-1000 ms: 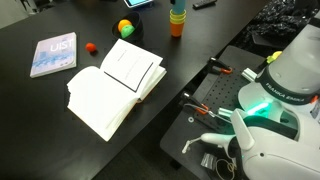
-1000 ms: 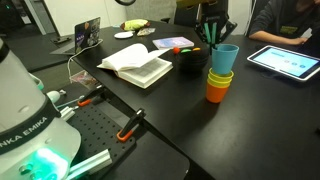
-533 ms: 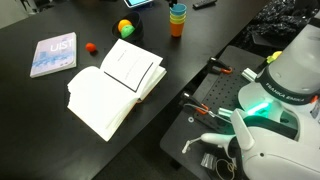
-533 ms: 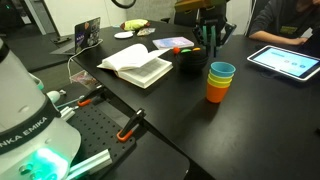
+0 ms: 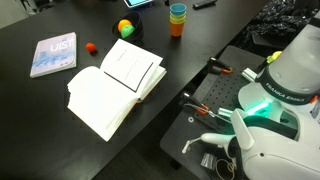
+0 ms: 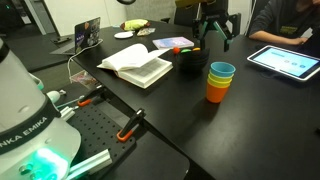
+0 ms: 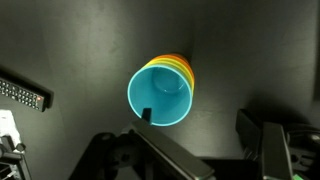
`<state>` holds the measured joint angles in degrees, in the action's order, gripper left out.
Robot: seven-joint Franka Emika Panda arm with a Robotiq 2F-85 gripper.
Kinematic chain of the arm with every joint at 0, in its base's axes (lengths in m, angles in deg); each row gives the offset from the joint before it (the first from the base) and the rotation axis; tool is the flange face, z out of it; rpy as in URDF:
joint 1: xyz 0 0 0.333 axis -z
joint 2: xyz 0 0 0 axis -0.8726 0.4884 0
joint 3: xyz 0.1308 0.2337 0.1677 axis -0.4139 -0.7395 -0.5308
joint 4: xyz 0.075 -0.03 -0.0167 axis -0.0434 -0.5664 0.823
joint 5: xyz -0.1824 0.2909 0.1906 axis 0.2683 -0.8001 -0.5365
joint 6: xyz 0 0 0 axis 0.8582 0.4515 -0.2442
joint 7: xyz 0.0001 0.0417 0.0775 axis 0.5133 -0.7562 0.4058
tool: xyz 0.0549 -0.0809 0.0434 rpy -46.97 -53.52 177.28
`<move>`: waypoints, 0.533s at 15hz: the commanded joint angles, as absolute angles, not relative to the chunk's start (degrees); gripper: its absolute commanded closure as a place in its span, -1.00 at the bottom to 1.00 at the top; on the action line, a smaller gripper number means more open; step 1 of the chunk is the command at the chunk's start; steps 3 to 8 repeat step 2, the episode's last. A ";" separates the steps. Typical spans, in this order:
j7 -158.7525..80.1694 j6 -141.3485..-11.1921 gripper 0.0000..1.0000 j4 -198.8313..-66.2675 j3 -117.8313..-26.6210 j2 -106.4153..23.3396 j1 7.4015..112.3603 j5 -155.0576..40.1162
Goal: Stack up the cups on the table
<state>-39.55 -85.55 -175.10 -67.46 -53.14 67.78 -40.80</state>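
The cups point(image 6: 220, 82) stand as one stack on the black table point(image 6: 255, 115): a light blue one on top, yellow under it, orange at the bottom. The same stack point(image 5: 177, 18) shows in both exterior views. From the wrist view I look down into the light blue cup point(image 7: 160, 92), with yellow and orange rims point(image 7: 186, 67) peeking out beside it. My gripper point(image 6: 214, 25) hangs above and behind the stack, open and holding nothing. In the wrist view my gripper point(image 7: 198, 125) has one fingertip point(image 7: 146, 115) overlapping the blue rim.
An open book point(image 5: 115, 85) lies mid-table, a blue book point(image 5: 53, 53) beyond it, with a yellow-green ball point(image 5: 126, 28) and a small red ball point(image 5: 90, 47) nearby. A tablet point(image 6: 285, 62) lies past the stack. A remote point(image 7: 22, 95) shows in the wrist view.
The jaws opened and let go of the light blue cup, which dropped down into the stack. The gripper stayed above it.
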 commanded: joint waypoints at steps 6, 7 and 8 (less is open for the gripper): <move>-37.22 -80.52 -1.00 -174.92 -67.82 -57.14 67.22 -40.18; -37.22 -80.52 -1.00 -174.92 -67.82 -57.14 67.22 -40.18; -37.22 -80.52 -1.00 -174.92 -67.82 -57.14 67.22 -40.18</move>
